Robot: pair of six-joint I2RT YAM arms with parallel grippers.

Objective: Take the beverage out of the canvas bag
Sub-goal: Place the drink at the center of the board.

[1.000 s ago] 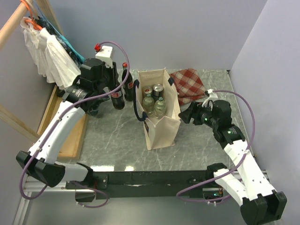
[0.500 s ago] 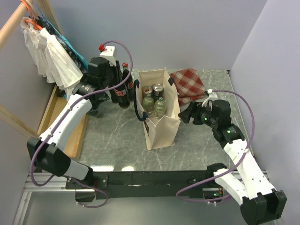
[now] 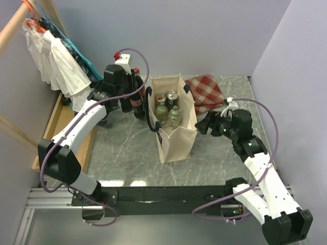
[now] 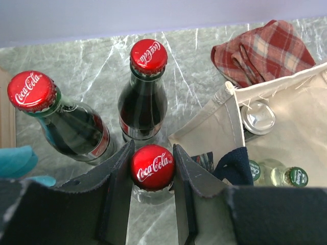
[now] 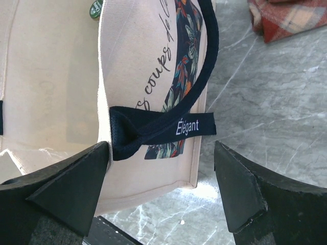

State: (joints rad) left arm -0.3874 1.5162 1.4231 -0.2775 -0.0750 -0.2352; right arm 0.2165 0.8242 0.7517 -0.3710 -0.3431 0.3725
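Left wrist view: the left end effector (image 4: 152, 176) pinches a red-capped cola bottle (image 4: 152, 166) by its neck, outside the canvas bag (image 4: 214, 121), which stands just to its right. Two other cola bottles (image 4: 143, 97) stand just ahead. The right end effector (image 5: 161, 153), fingers spread, faces the bag's printed broad side, with the navy handle (image 5: 168, 127) framed between its fingers.

The left arm reaches upper left, the left end effector (image 4: 152, 149) pinched on a red-capped dark glass bottle (image 4: 152, 168) — the right arm bends mid-right, the right end effector (image 5: 161, 149) gaping wide.
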